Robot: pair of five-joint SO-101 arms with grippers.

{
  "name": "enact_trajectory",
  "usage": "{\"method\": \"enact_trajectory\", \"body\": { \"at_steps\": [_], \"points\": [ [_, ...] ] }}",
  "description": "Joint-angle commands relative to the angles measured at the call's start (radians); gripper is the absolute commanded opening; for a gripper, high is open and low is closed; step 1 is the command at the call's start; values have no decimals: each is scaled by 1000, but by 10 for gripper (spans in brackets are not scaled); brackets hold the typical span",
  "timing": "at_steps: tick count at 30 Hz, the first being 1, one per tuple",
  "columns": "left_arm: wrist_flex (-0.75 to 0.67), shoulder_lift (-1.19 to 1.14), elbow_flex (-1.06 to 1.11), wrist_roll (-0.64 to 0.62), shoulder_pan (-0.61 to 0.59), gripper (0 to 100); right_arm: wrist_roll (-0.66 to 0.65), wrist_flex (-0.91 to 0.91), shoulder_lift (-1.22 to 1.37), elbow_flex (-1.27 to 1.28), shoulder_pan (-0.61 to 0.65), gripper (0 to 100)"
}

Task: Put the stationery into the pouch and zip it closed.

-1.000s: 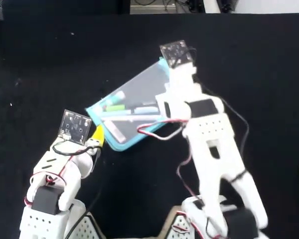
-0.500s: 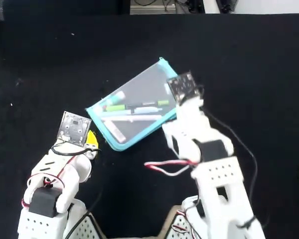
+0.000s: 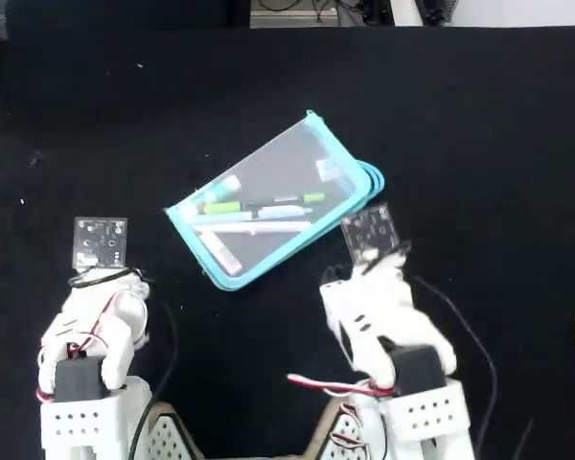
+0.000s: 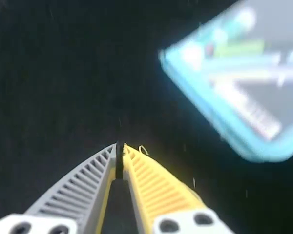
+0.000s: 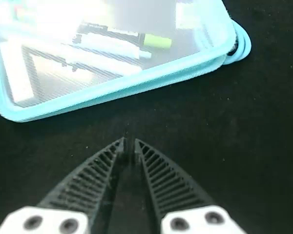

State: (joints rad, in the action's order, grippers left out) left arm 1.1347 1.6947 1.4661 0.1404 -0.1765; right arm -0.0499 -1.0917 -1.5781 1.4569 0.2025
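R pincer (image 5: 130,143) near pouch (image 5: 112,83) edge, L pincer (image 4: 119,146) farther off

Soft, even light falls from above on the matte black table (image 3: 479,144), which swallows nearly every shadow. In the high view the room (image 3: 297,11) shows as a bright strip at twelve o'clock. In the right wrist view the pouch (image 5: 136,78) glares white across its clear face.

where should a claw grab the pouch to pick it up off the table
Probably the corner of the pouch nearest the right claw, where the teal rim doubles into a thicker lip. The pouch lies flat and thin, so come in low from that arm's side and pinch the lip, not the smooth clear face.
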Motion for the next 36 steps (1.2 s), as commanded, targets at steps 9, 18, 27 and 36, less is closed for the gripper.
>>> {"method": "enact_trajectory", "body": {
  "at_steps": [9, 18, 27, 36],
  "points": [
    [127, 8, 110, -169, -13, 30, 18, -34, -298, 225, -18, 13],
    [32, 29, 237, -172, -15, 30, 11, -207, -300, 229, -18, 12],
    [35, 58, 237, -173, -22, 30, 11, -207, -300, 229, -77, 12],
    [35, 133, 234, -173, -12, 30, 11, -207, -318, 229, -313, 12]
  ]
}}
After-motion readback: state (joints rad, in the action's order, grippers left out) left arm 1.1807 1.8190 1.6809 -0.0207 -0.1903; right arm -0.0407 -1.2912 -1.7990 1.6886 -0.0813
